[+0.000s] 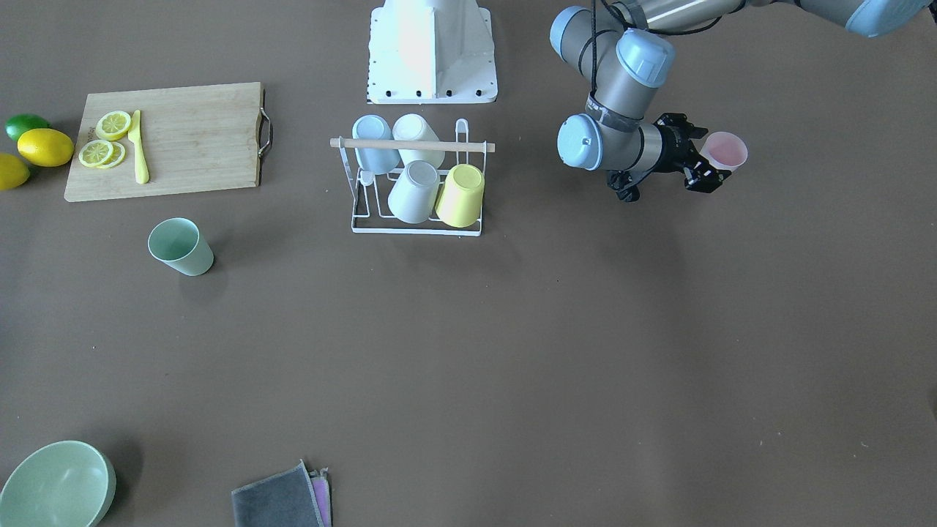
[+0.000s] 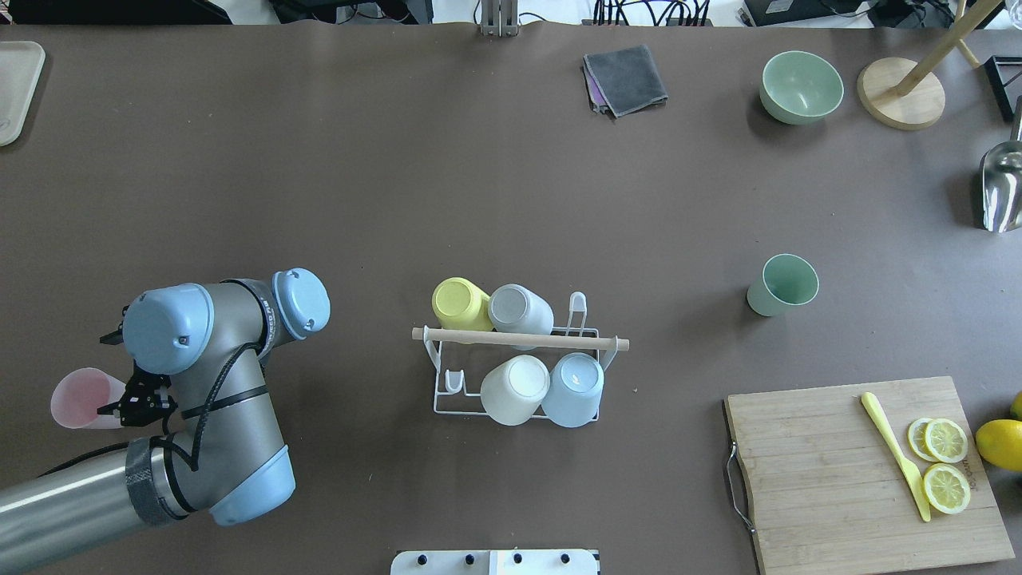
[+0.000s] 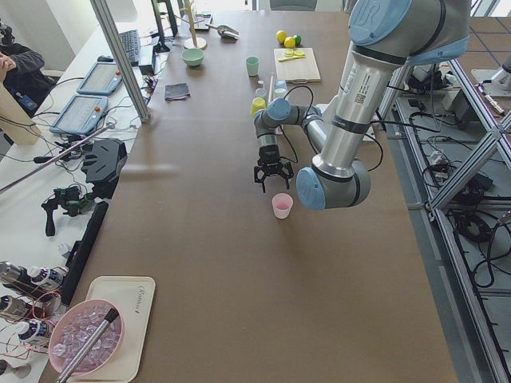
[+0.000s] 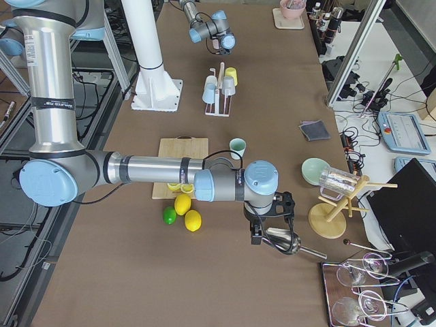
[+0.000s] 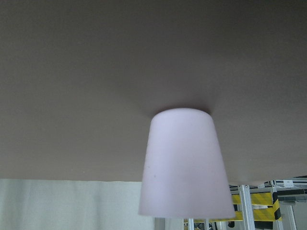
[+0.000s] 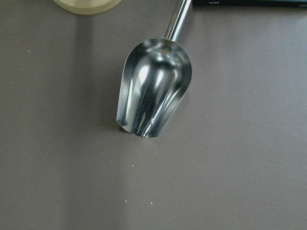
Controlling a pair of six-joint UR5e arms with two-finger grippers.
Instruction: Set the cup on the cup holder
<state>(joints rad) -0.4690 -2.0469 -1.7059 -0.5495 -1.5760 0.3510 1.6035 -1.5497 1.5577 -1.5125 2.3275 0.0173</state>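
Pink cup [image 1: 725, 150]: stands upright, mouth up, on the table [image 2: 399, 160] toward the robot's left end, well apart from the cup holder.
Handling: it looks like light, stiff plastic with smooth, tapered walls, so it probably tips or slides at a slight nudge and could slip out of a loose pinch.
Where to hold: a squeeze across the wall about mid-height seems safest. That would leave the mouth free, since the cup likely has to go mouth-down over a prong.
Contents: the pink cup appears empty.
Left jaws: spread open and holding nothing. They sit just beside the cup, facing its side; they are not touching it.
Cup holder [image 2: 519, 339]: sits mid-table and carries four upturned cups, a yellow cup [image 2: 459, 303], a grey cup [image 2: 520, 307], a cream cup [image 2: 515, 387] and a pale blue cup [image 2: 575, 387].
Free places: two prongs at opposite corners look bare.
Green cup [image 2: 784, 283]: stands loose on the table, upright and empty.
Green bowl [image 2: 801, 85]: sits at the far edge and is empty.
Right jaws: hang over a metal scoop [image 6: 153, 96] at the table's other end; they are open.
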